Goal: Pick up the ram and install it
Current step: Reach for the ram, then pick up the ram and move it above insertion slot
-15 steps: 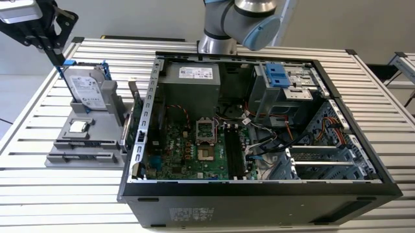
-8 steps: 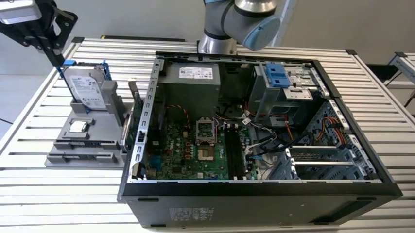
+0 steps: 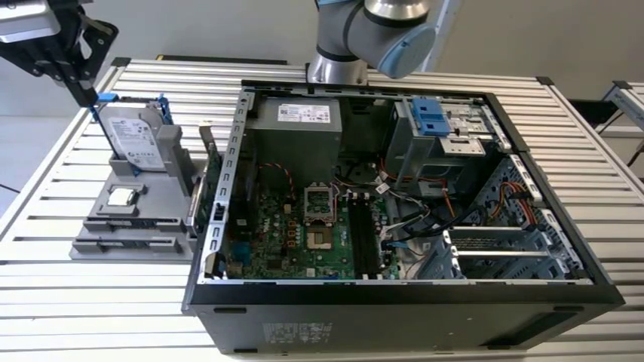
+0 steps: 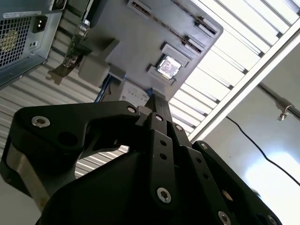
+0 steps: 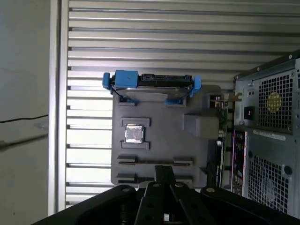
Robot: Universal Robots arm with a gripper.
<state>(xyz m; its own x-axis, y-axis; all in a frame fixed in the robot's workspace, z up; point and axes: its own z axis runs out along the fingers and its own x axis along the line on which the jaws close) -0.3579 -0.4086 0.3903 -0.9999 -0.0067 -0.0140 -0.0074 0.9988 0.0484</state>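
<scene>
Two long slots cross the grey holder [image 3: 121,233] on the side of the processor chip [image 3: 123,197] away from the hard drive [image 3: 136,136]. The ram [image 3: 131,222] is hard to make out: a thin dark strip, edge-up in the slot just beside the chip, is most likely it. In the first wrist view the gripper [image 3: 90,96] covers part of the other slot. Its tip hangs just beside the top corner of the drive's blue bracket [image 3: 108,98], well apart from that strip, jaws drawn together with nothing between them; its upper body is cut off. Bare slatted table [image 3: 101,302] lies open on the exterior view's left of the holder. On the exterior view's right the open computer case [image 3: 403,309] stands close, with an upright card [image 3: 208,162] in the narrow gap.
</scene>
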